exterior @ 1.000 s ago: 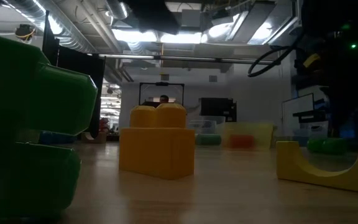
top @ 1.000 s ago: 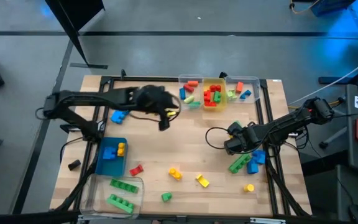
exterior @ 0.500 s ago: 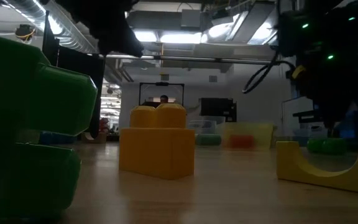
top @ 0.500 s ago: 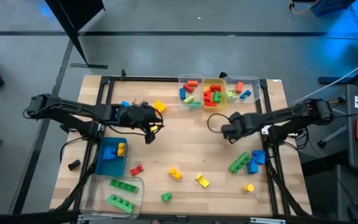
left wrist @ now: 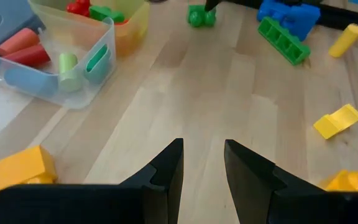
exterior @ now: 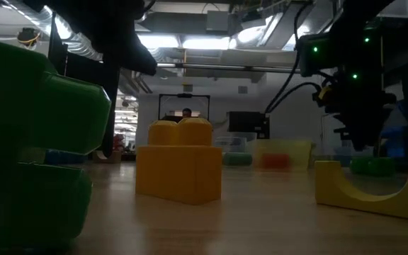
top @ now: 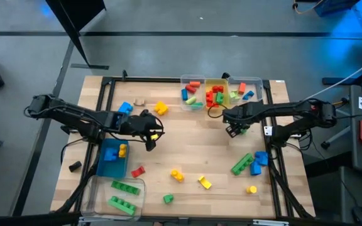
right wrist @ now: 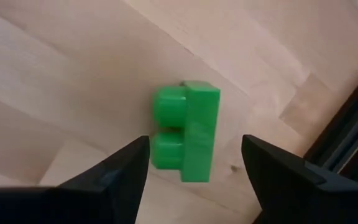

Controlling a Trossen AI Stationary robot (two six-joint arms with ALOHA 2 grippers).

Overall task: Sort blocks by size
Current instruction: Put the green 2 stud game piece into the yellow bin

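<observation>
Jaws of the right gripper point(right wrist: 191, 180) stand wide apart and empty above a small green two-stud plastic brick point(right wrist: 188, 132); the left gripper point(left wrist: 202, 163) shows a narrow gap between its fingers, nothing held.

Seen from the right wrist, the green brick lies on its side on the wooden table point(top: 193, 141), studs pointing sideways, its short width running across the gap between the fingers. In the high view it sits just in front of the three clear plastic bins point(top: 220, 94), beside the table's right rail. The left gripper hangs over bare wood left of centre, near a small yellow block point(top: 161, 108). Further loose bricks lie nearer the front edge, among them a long green studded bar point(top: 241, 164) lying diagonally.
</observation>
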